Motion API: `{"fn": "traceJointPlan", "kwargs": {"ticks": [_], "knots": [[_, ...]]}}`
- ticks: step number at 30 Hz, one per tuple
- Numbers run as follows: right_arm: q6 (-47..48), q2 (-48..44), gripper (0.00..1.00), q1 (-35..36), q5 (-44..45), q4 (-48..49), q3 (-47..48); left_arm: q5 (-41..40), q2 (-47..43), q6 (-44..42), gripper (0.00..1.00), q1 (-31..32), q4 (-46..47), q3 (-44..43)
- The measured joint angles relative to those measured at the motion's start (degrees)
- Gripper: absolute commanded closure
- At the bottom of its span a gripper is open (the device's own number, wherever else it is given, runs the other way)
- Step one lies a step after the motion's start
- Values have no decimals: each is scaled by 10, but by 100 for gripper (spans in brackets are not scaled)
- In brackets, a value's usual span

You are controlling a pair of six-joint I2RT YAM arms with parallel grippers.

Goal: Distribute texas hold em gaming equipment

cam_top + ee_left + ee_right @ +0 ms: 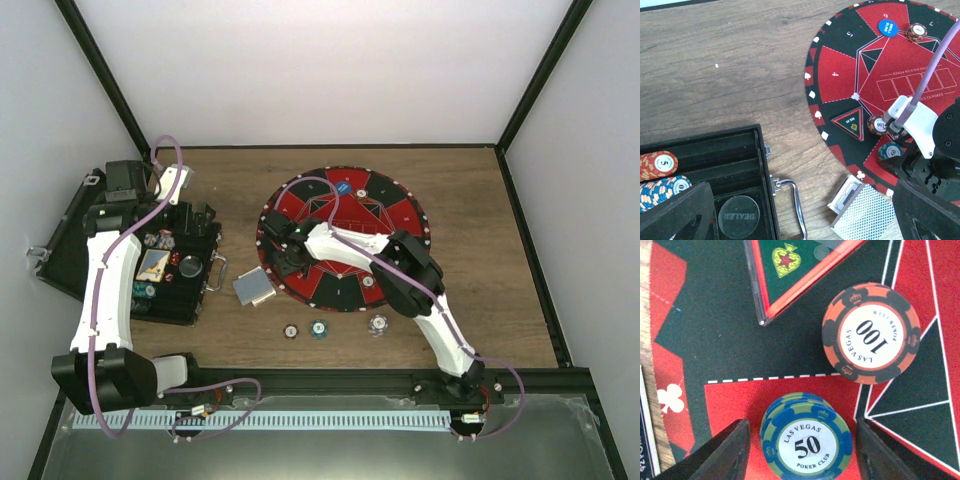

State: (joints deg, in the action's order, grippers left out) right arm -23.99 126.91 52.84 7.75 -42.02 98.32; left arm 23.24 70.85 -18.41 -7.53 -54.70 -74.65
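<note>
My right gripper (802,452) has its jaws spread, straddling the 50 chip stack (807,440) at the mat's (395,215) 8 o'clock, next to the 100 chip (870,335). My left gripper (800,212) gapes empty over the case (190,300). Probably partway done: the card deck (253,288) and three chips (318,328) at 6 o'clock are off the mat.

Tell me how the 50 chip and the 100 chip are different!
The 50 chip is blue and green; the 100 chip is orange and black. The 50 chip sits on red, inside the open right claw; the 100 chip lies outside it, near the triangle. Both are round with white middles reading Las Vegas Poker Club.
</note>
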Motion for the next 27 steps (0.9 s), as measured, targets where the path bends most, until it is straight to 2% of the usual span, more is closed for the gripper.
{"fn": "traceJointPlan", "kwargs": {"ticks": [8,11,17,20,27], "knots": [[2,-7,32,-2,-1,-10,1,3,0,2,0,0,0,0],[2,-39,29,-1,-1,-14,-19,3,0,2,0,0,0,0],[-14,-168,26,20,0,-21,-116,4,0,2,0,0,0,0],[-31,-230,25,52,-1,-24,-179,4,0,2,0,0,0,0],[-82,-271,23,129,-21,-29,-291,5,0,2,0,0,1,0]]}}
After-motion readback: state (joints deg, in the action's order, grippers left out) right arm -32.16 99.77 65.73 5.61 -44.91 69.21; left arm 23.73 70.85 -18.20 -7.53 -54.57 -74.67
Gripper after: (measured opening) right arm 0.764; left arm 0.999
